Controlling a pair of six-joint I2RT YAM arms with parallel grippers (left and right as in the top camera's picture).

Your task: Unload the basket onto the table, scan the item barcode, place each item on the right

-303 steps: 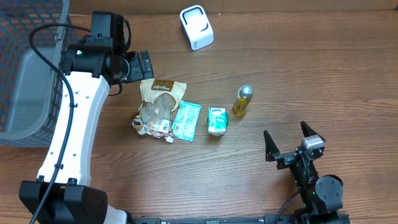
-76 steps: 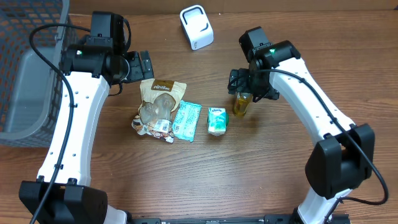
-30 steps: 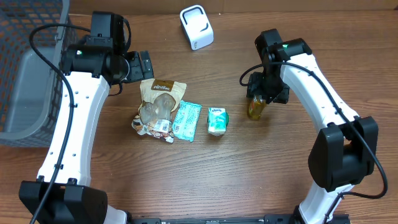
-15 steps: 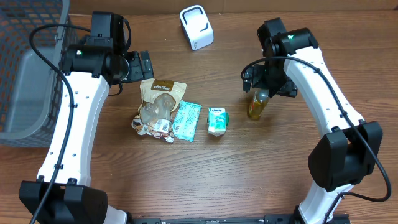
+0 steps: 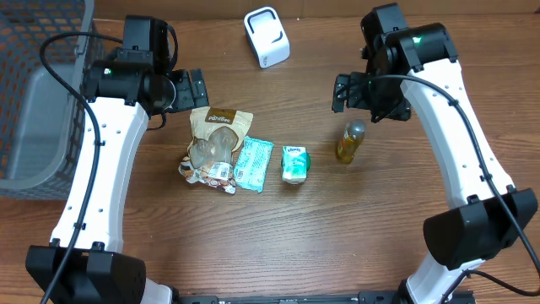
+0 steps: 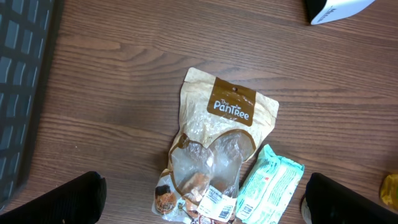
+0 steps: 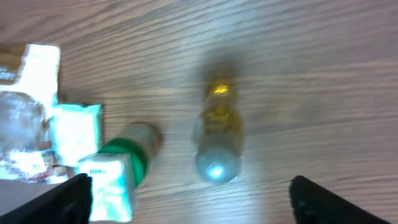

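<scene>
Two tools, both wide open, gripping nothing. L to R you've got: left tool (image 5: 190,89) by the snack pouch (image 5: 215,139), wipes pack (image 5: 252,165), scanner (image 5: 267,37) at far edge, carton (image 5: 294,164), then the bottle (image 5: 351,141) upright on the worktop (image 5: 253,236), right tool (image 5: 367,97) over it, not touching.

Mock checkout bench, barcode scanner (image 5: 267,37) (plastic basket (image 5: 51,25))

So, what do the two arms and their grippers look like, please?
Both arms have smooth white shells over the long links, with black joints. The left arm and the right arm each carry a thin black cable along the outside and a small green light near the wrist. The left gripper and right gripper are black, with blunt dark fingers.
</scene>
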